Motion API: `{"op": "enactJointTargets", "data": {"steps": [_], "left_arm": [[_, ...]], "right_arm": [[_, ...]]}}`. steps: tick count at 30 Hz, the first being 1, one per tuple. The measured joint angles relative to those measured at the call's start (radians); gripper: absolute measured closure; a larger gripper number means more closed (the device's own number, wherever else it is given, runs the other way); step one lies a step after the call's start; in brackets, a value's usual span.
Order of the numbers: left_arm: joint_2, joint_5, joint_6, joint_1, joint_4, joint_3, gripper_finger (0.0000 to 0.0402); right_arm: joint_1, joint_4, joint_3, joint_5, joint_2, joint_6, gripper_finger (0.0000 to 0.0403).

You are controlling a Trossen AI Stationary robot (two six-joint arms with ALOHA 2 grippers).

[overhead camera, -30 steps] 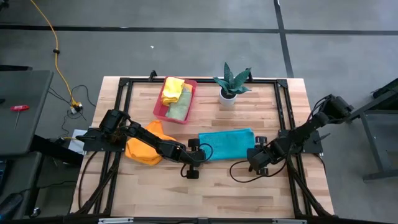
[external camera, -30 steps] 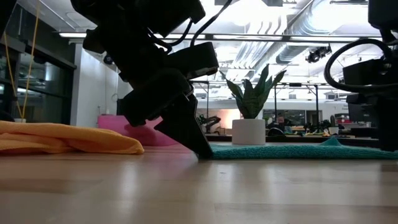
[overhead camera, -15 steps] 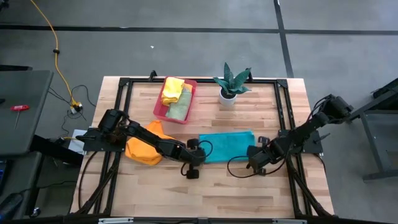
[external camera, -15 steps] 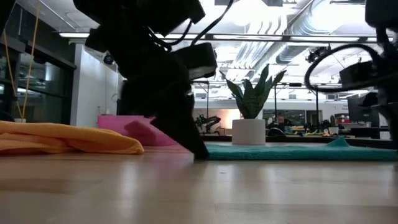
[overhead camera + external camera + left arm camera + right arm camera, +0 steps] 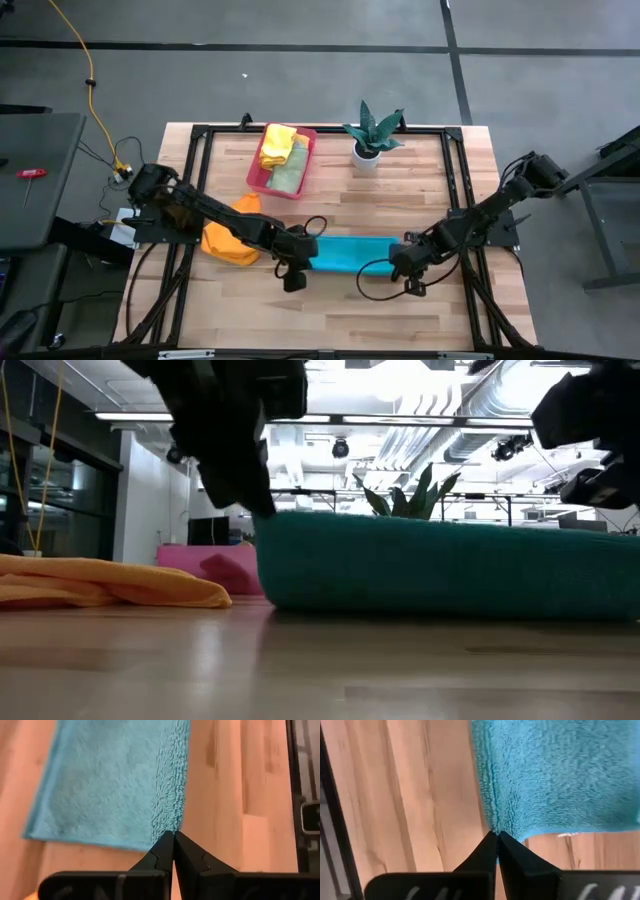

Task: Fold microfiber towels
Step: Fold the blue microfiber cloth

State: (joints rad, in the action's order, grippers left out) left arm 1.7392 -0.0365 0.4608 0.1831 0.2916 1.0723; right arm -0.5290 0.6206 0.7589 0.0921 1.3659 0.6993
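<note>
Since a second ago, both grippers lift the teal towel's [image 5: 345, 252] near edge toward you, well in front of the potted plant [image 5: 370, 135]. Left gripper [image 5: 173, 836] and right gripper [image 5: 497, 834] pinch its corners; it's light, floppy, so keep it taut.

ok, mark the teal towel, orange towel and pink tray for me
teal towel [image 5: 345, 252], high view, middle of the strip held between both arms.
orange towel [image 5: 228, 243], high view, its bunched middle.
pink tray [image 5: 309, 152], high view, right rim.

Two dark jointed arms, looping black cables
</note>
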Motion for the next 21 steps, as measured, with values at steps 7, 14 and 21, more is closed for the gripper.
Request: {"op": "enactJointTargets", "data": {"steps": [7, 14, 21], "left_arm": [[-0.018, 0.025, 0.000, -0.052, 0.035, 0.001, 0.0401], [-0.011, 0.077, 0.016, -0.087, 0.058, 0.001, 0.0401], [0.017, 0.143, 0.099, -0.084, 0.054, 0.003, 0.0401]], "right_arm": [[0.054, 0.049, -0.003, -0.033, -0.030, 0.037, 0.0402], [0.111, 0.123, -0.003, -0.114, -0.089, 0.080, 0.0403], [0.148, 0.151, -0.003, -0.115, -0.077, 0.083, 0.0403]]}}
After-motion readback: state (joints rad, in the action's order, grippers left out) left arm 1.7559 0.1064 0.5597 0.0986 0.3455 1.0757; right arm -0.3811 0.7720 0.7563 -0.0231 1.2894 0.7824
